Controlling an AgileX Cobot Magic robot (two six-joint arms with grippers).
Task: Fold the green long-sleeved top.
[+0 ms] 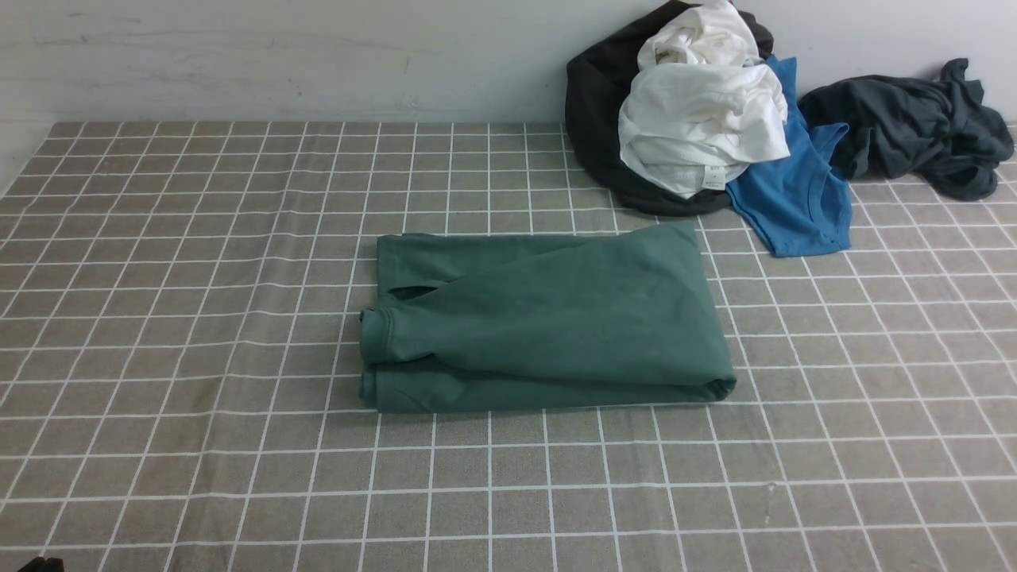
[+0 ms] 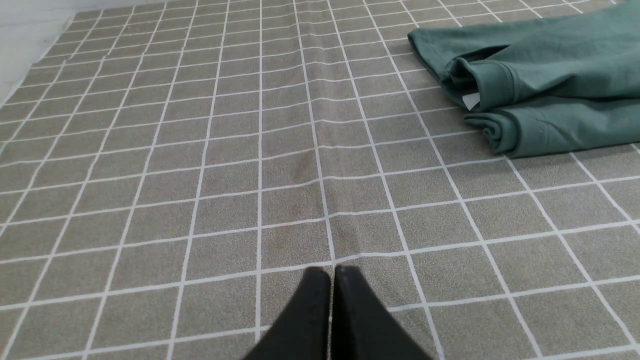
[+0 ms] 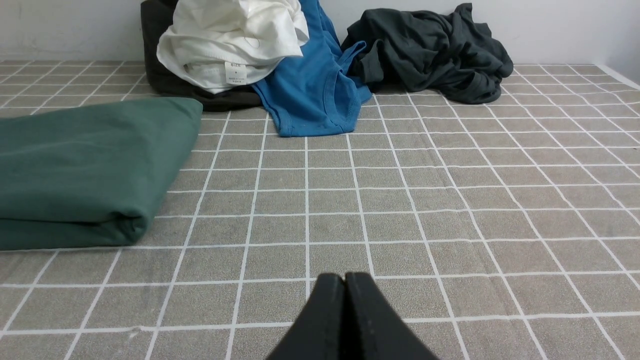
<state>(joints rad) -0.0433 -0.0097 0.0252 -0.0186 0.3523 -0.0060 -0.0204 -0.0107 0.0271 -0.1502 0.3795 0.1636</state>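
Observation:
The green long-sleeved top (image 1: 548, 322) lies folded into a thick rectangle in the middle of the checked tablecloth. Its ribbed cuffs and stacked edges face the left side (image 2: 505, 90); its rounded fold faces the right (image 3: 90, 170). My left gripper (image 2: 332, 272) is shut with nothing in it, low over bare cloth well short of the top's cuff end. My right gripper (image 3: 344, 277) is also shut and empty, over bare cloth to the right of the top. Neither gripper shows in the front view.
A heap of clothes sits at the back right against the wall: a white garment (image 1: 703, 119) on a black one (image 1: 596, 103), a bright blue shirt (image 1: 794, 199), and a dark grey garment (image 1: 914, 123). The checked tablecloth (image 1: 199, 318) has slight ridges.

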